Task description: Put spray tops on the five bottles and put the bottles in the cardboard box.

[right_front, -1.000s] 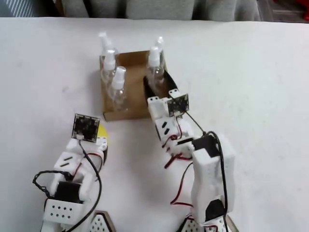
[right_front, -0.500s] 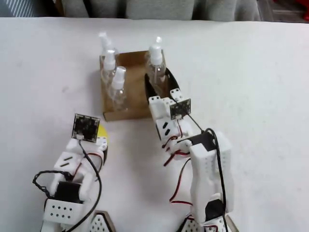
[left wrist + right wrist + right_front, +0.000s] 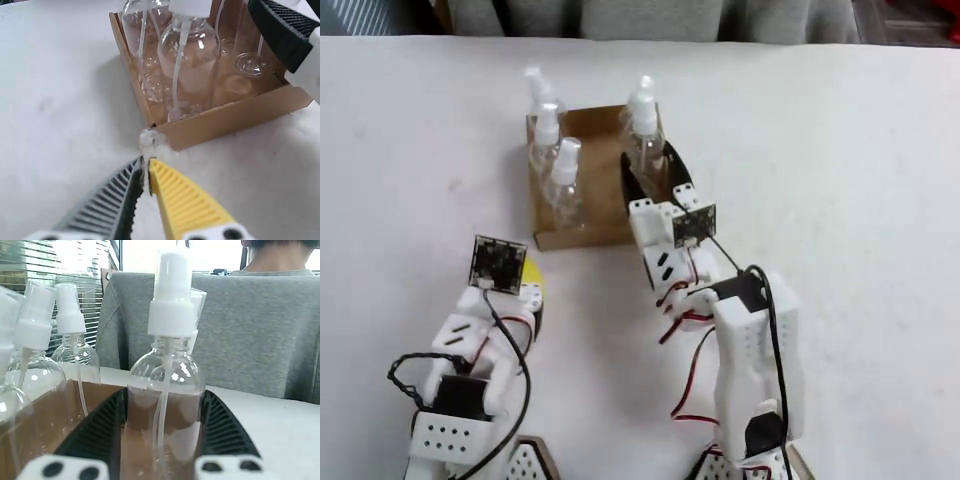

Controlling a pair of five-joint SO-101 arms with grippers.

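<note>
1. While standing upright inside cardboard box (image 3: 588, 236), against wall nearer right arm: one clear bottle (image 3: 165, 385), clamped by right hand (image 3: 645, 156).
2. Black fingers (image 3: 102, 432) pressed to both flanks of that bottle, just below shoulder, reaching in over box's near wall.
3. Second bottle (image 3: 651, 97) just behind gripped one, along same wall, toward box's far end.
4. Three more bottles (image 3: 548, 140) upright in a row along opposite wall, close together.
5. White spray tops (image 3: 567, 152) fitted on all five.
6. Left hand (image 3: 146, 172) outside box, just off its near corner on left arm's side, low over worktop (image 3: 840, 150).
7. Grey and yellow fingers together, tips aimed at that corner.
8. Small white lump (image 3: 150, 137) right at corner, between tips and box wall; cannot tell what it is.
</note>
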